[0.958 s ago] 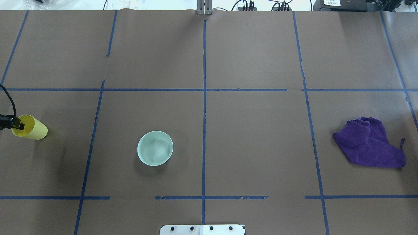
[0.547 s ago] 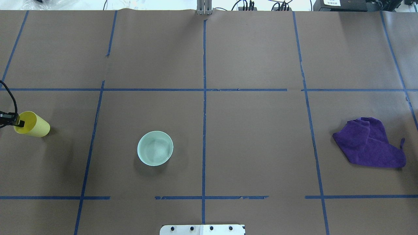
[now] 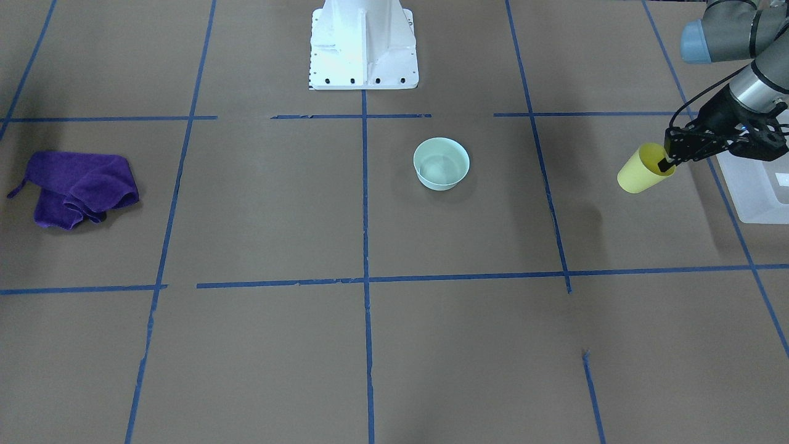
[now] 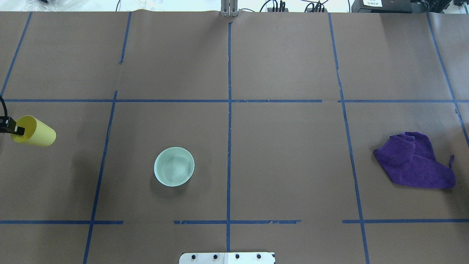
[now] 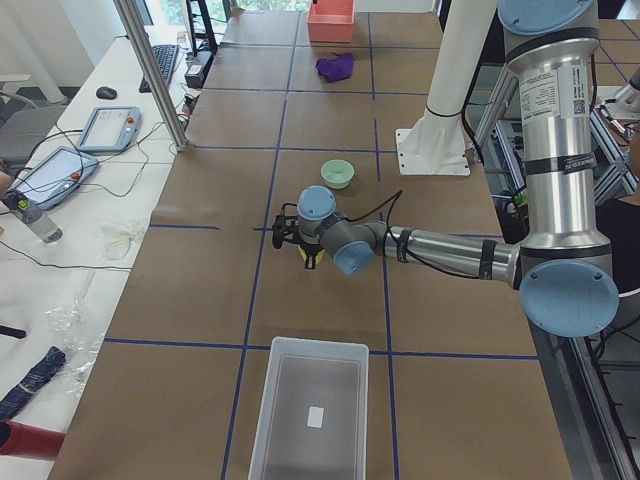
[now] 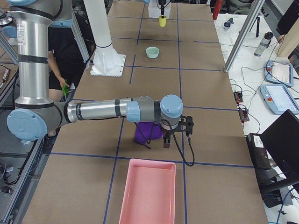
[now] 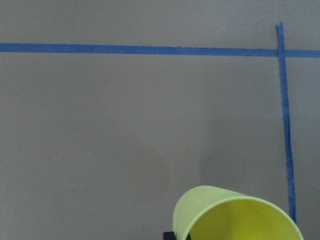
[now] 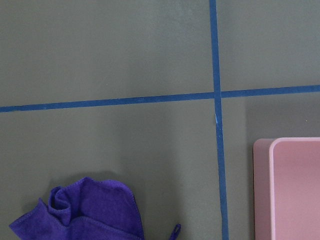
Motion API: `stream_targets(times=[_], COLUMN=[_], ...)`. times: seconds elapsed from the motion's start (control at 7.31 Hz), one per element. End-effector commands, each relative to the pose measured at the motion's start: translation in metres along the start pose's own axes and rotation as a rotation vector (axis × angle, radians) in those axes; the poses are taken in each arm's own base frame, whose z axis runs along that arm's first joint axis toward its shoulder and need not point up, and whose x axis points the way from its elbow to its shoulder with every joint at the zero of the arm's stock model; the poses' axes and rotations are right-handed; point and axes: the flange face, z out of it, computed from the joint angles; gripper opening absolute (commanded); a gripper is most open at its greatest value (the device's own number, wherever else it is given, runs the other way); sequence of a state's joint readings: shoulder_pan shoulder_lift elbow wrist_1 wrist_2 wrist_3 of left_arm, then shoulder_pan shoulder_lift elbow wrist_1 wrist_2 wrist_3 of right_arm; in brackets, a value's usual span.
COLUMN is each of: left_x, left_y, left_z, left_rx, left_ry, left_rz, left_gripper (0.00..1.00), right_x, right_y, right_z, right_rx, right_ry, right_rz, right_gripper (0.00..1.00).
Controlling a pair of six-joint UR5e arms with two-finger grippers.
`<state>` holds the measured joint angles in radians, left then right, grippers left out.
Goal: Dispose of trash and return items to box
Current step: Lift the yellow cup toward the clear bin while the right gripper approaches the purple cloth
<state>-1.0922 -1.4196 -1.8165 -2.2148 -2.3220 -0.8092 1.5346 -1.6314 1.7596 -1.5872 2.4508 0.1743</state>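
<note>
Overhead: left gripper (image 4: 15,129) is cut by the frame edge; only a fingertip at the yellow cup (image 4: 36,131) rim shows. Left-side view: cup mostly hidden behind the left arm (image 5: 440,252). Front view: box (image 3: 757,188) just past the cup is clipped by the edge. Right gripper (image 6: 176,137): too small to read the jaws.

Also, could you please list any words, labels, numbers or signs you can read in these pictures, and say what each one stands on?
No text here can actually be read.
Small white label on the box: too small to read; it may be blank.
Sticker on the left arm: printed lines and a code square, too small to read.
White tag on the black device beyond the table's far edge: blurred.
</note>
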Motion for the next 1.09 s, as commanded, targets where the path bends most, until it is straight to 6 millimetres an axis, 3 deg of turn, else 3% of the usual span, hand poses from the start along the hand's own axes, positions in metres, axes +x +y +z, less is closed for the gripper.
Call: stream_targets(times=[0.0, 0.27, 0.55, 0.82, 0.96], left_x=[0.022, 0.033, 0.032, 0.052, 0.047], left_y=[-0.004, -0.006, -0.011, -0.021, -0.044], left_z=[-0.022, -0.041, -0.049, -0.077, -0.108], left_rx=[-0.016, -0.014, -0.011, 0.021, 0.039], left_ry=[-0.027, -0.044, -0.066, -0.193, -0.236], left_rz=[-0.031, -0.002, 0.042, 0.072, 0.086], left_gripper=[0.0, 0.0, 0.0, 0.0, 0.0], right_x=[-0.036, -0.084, -0.121, -0.151, -0.161], right_y=[0.003, 0.012, 0.022, 0.035, 0.043], right_z=[0.027, 0.067, 0.105, 0.134, 0.148], right_rx=[0.064, 0.079, 0.072, 0.068, 0.047], right_ry=[-0.009, -0.034, -0.01, -0.004, 0.004], right_rz=[0.037, 0.049, 0.015, 0.007, -0.01], right_gripper=[1.0, 1.0, 1.0, 1.0, 1.0])
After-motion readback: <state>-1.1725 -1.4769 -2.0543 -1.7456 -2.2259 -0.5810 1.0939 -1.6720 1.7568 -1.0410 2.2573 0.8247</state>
